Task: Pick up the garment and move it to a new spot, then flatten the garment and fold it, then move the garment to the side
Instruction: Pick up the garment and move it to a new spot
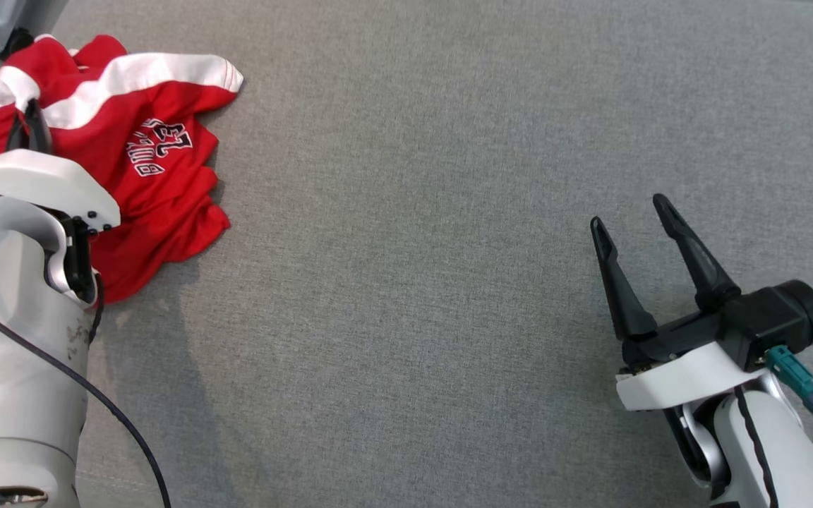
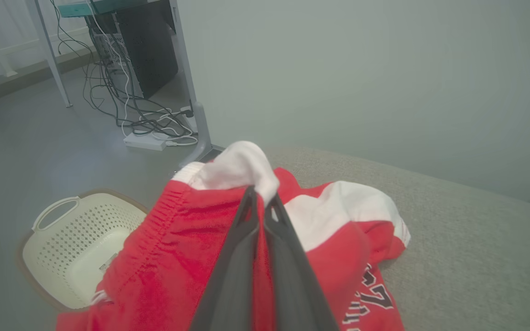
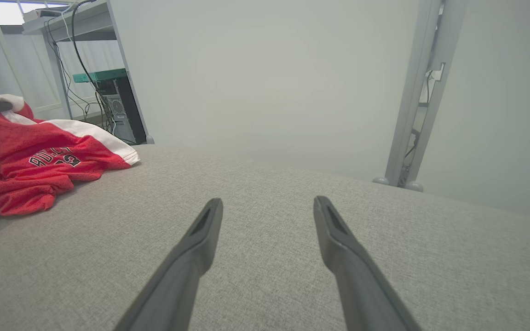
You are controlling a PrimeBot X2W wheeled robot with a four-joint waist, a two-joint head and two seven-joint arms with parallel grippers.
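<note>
The left gripper (image 2: 260, 197) is clamped on a white-banded fold of the red garment (image 1: 152, 176), crumpled at the far left corner of the grey surface (image 1: 449, 282); free room lies to its right, where the right gripper (image 1: 629, 212) stands spread and empty, well apart. The left wrist view shows the pinch plainly; the head view, probably masked by the forearm (image 1: 18, 296), barely does

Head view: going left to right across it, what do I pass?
left gripper, shut on a fold of the garment → red garment, crumpled → bare grey surface → right gripper, open
</note>
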